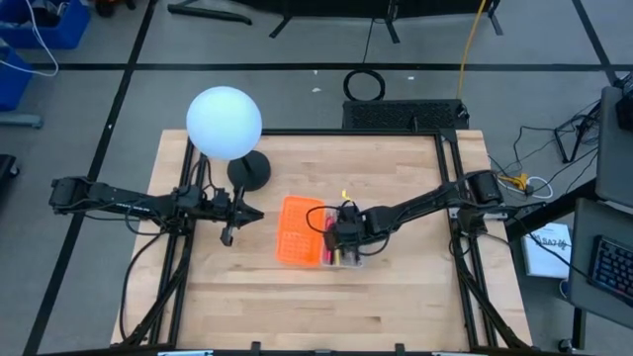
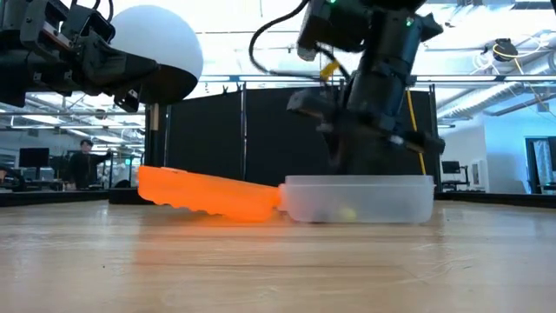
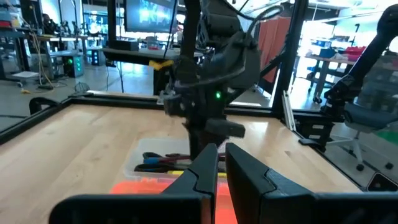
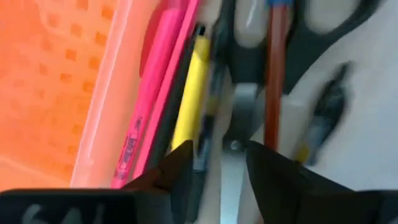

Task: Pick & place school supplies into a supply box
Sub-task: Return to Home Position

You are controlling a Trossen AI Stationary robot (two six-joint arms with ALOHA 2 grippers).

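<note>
The right hand (image 4: 217, 163) hangs just over the clear tray (image 2: 365, 200) of the supply box (image 1: 315, 235), its fingers spread a little with nothing between them. In the tray below it, side by side, lie a pink pen (image 4: 155, 81), a yellow pen (image 4: 189, 87), a red pencil (image 4: 277, 68) and black-handled scissors (image 4: 348, 31). The orange half (image 1: 297, 232) lies open flat beside the tray on the bench (image 1: 396, 297). The left hand (image 1: 252, 213) waits beside the orange half, fingers pressed nearly together, holding nothing.

Site: robotics lab, open-plan | Evidence: wood table (image 1: 396, 297) in black frame (image 1: 346, 132); tape-lined floor (image 1: 297, 49); keyboard (image 1: 605, 267) alongside; monitors (image 2: 35, 158) and person (image 2: 82, 161) at far desks; office chair (image 3: 367, 118)
</note>
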